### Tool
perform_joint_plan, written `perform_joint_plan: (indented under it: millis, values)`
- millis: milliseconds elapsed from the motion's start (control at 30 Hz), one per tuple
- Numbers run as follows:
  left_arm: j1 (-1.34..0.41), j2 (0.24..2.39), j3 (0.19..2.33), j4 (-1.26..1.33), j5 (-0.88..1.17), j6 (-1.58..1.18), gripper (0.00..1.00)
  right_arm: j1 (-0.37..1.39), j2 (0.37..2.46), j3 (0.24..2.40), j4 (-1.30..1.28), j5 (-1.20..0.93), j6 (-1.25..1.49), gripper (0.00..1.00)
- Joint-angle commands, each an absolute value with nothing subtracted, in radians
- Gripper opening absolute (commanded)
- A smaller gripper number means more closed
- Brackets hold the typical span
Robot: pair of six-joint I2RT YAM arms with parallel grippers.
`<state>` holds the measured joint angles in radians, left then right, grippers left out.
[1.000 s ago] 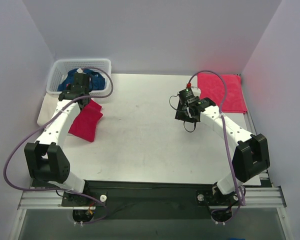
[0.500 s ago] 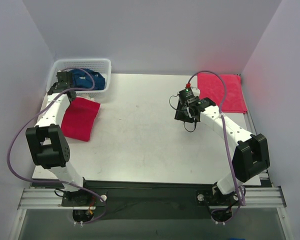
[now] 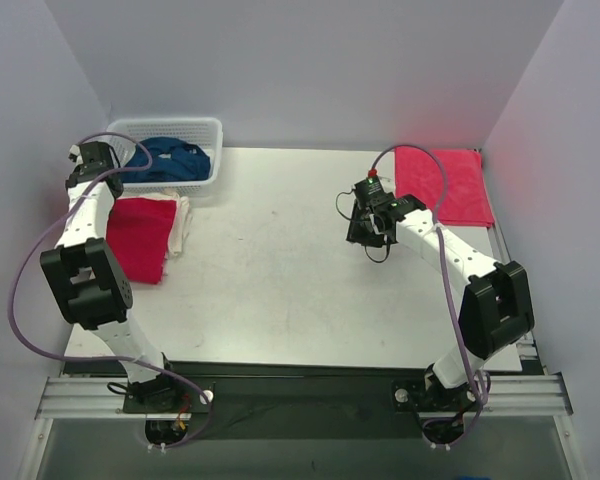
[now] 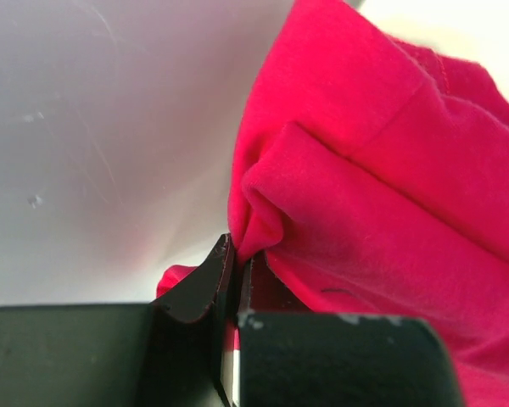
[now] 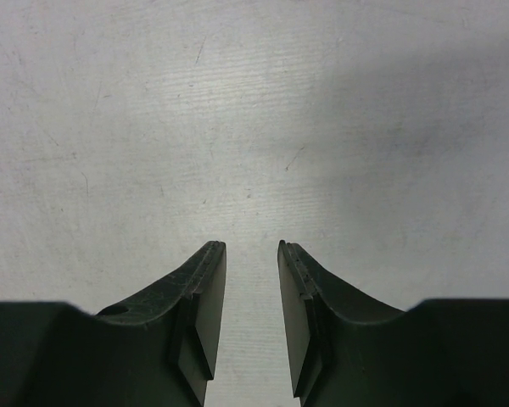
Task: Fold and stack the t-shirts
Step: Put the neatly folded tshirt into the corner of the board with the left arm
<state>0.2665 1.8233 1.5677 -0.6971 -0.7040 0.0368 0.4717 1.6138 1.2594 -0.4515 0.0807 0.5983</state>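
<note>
My left gripper (image 3: 100, 183) is at the table's far left, by the wall. In the left wrist view its jaws (image 4: 237, 254) are shut on a fold of a crimson red t-shirt (image 4: 382, 195). That shirt (image 3: 140, 237) lies folded at the left edge, on top of a cream-white t-shirt (image 3: 183, 222) that shows along its right side. A dark blue t-shirt (image 3: 170, 158) lies in the white basket (image 3: 205, 126). Another red t-shirt (image 3: 448, 185) lies flat at the far right. My right gripper (image 3: 368, 226) hovers open and empty over bare table (image 5: 250, 250).
The white lattice basket stands at the far left corner, right behind my left gripper. The side wall (image 4: 93, 127) is close to the left gripper. Purple cables loop off both arms. The table's middle (image 3: 270, 260) is bare white board.
My left arm has swung left and back toward the wall, dragging the red shirt left with it. The cream-white shirt now shows beside it. The right arm has barely moved.
</note>
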Motion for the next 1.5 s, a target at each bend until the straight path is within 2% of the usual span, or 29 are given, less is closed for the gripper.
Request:
perform_joint_plan:
  millis: [0, 67, 100, 133, 167, 200, 267, 467, 600, 767, 900, 1067, 1200, 1333, 1467]
  values:
    - [0.282, 1.851, 1.658, -0.710, -0.721, 0.006, 0.00, 0.469, 1.611, 1.296, -0.462, 0.074, 0.588, 0.32]
    - [0.284, 1.880, 1.692, -0.729, -0.735, -0.026, 0.00, 0.471, 1.611, 1.295, -0.462, 0.071, 0.586, 0.32]
    - [0.282, 1.885, 1.704, -0.750, -0.736, -0.032, 0.04, 0.471, 1.609, 1.296, -0.462, 0.071, 0.586, 0.32]
    - [0.282, 1.888, 1.710, -0.759, -0.735, -0.055, 0.11, 0.471, 1.608, 1.293, -0.462, 0.071, 0.586, 0.32]
    - [0.282, 1.888, 1.724, -0.775, -0.720, -0.066, 0.27, 0.471, 1.608, 1.293, -0.462, 0.071, 0.587, 0.32]
    - [0.282, 1.882, 1.726, -0.776, -0.712, -0.077, 0.37, 0.469, 1.609, 1.293, -0.462, 0.071, 0.586, 0.32]
    - [0.282, 1.849, 1.723, -0.770, -0.686, -0.100, 0.53, 0.469, 1.609, 1.292, -0.462, 0.068, 0.586, 0.32]
    - [0.267, 1.634, 1.620, -0.648, -0.571, -0.130, 0.70, 0.469, 1.612, 1.292, -0.462, 0.061, 0.594, 0.32]
    - [0.227, 1.465, 1.542, -0.569, -0.375, -0.147, 0.76, 0.471, 1.612, 1.295, -0.459, 0.066, 0.592, 0.32]
    - [0.170, 1.323, 1.459, -0.526, -0.019, -0.235, 0.78, 0.472, 1.589, 1.284, -0.457, 0.100, 0.586, 0.33]
    - [0.094, 1.244, 1.338, -0.427, 0.101, -0.320, 0.82, 0.471, 1.542, 1.259, -0.451, 0.136, 0.565, 0.33]
    - [-0.053, 1.177, 1.217, -0.382, 0.072, -0.428, 0.97, 0.472, 1.485, 1.198, -0.440, 0.179, 0.520, 0.34]
    - [-0.164, 1.143, 1.080, -0.405, -0.081, -0.550, 0.97, 0.472, 1.393, 1.131, -0.414, 0.230, 0.492, 0.36]
    - [-0.325, 1.089, 0.956, -0.374, -0.233, -0.557, 0.97, 0.472, 1.322, 1.074, -0.394, 0.261, 0.480, 0.37]
    - [-0.420, 1.062, 0.876, -0.312, -0.233, -0.525, 0.97, 0.471, 1.264, 1.029, -0.391, 0.301, 0.485, 0.38]
